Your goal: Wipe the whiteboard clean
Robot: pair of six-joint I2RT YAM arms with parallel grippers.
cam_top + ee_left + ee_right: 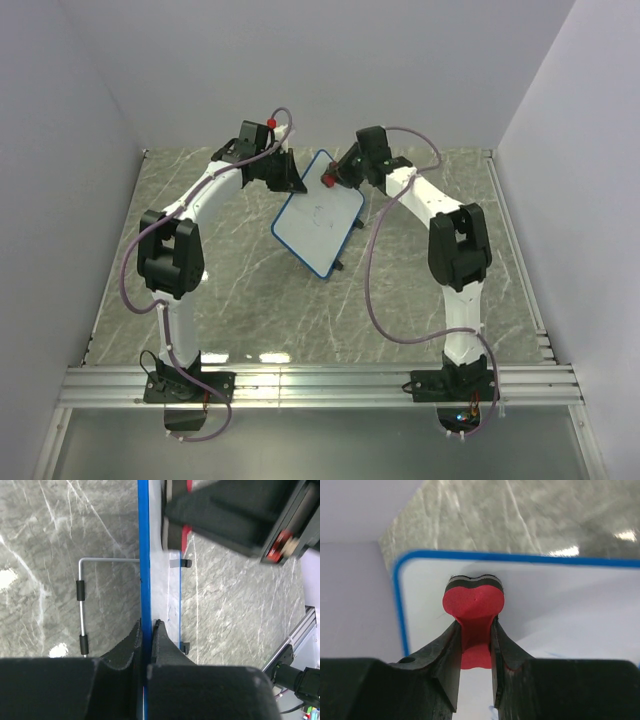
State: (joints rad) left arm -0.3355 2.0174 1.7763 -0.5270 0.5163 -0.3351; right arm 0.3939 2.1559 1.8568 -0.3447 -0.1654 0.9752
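Observation:
The whiteboard (320, 225), white with a thin blue rim, is held tilted above the table, faint marks on its face. My left gripper (290, 180) is shut on its left edge; in the left wrist view the fingers (131, 642) pinch the blue rim (144, 555) edge-on. My right gripper (335, 178) is shut on the red bone-shaped eraser (474, 605), whose dark felt end presses the board (560, 600) near its upper corner. A faint blue mark shows near the bottom of the right wrist view.
The grey marble tabletop (250, 290) lies under both arms. A wire stand (81, 605) on the board's back shows in the left wrist view. Aluminium rails (320, 385) run along the near edge. White walls enclose the sides and back.

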